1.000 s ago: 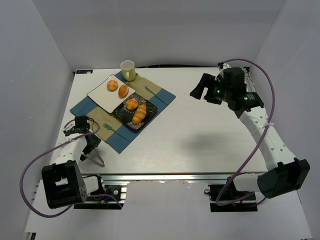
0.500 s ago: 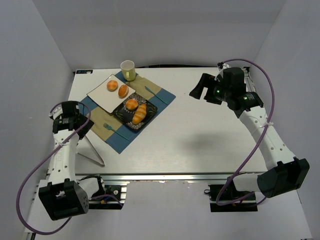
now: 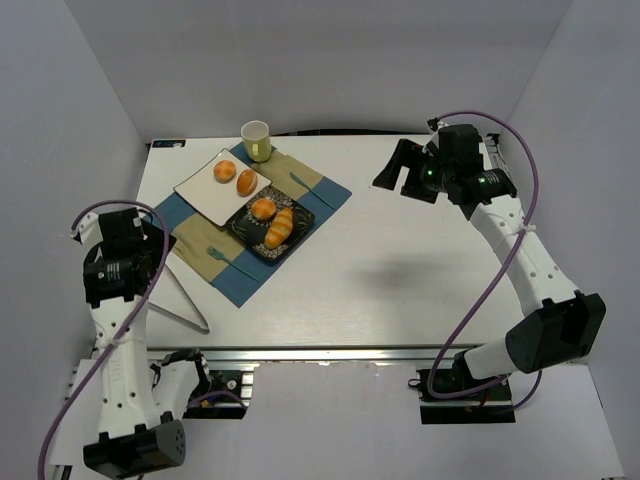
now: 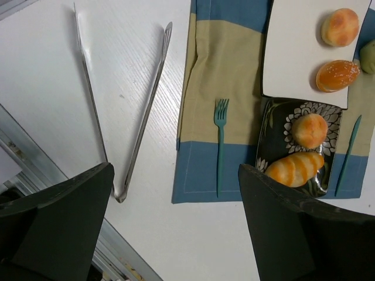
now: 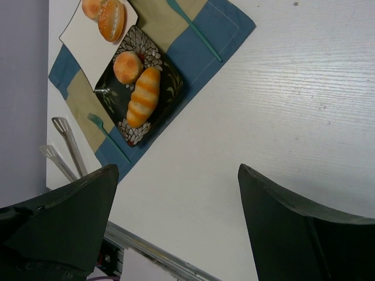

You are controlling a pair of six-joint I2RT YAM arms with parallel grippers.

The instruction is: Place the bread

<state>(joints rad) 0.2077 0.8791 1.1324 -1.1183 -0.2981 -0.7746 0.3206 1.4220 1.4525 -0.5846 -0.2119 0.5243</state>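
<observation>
Two round bread rolls (image 3: 235, 176) lie on the white plate (image 3: 200, 190). A round roll (image 3: 263, 208) and a long striped loaf (image 3: 279, 227) lie in the dark flowered plate (image 3: 296, 213). Metal tongs (image 3: 186, 301) rest spread on the table, left of the placemat. My left gripper (image 3: 135, 250) hangs high over the table's left edge, open and empty; its wrist view shows the tongs (image 4: 140, 129) and the loaf (image 4: 295, 168) far below. My right gripper (image 3: 398, 170) is raised at the back right, open and empty, with the loaf (image 5: 143, 96) off to its left.
A blue and tan placemat (image 3: 320, 185) lies under both plates. On it are a teal fork (image 3: 228, 258) and a teal knife (image 3: 303, 185). A green cup (image 3: 257, 140) stands at the mat's far corner. The aluminium rail (image 3: 330, 353) runs along the near edge.
My left arm has risen from low beside the tongs to high above the table's left edge, and its jaws have opened wider. The tongs lie where they were. The right gripper shifted slightly left.
</observation>
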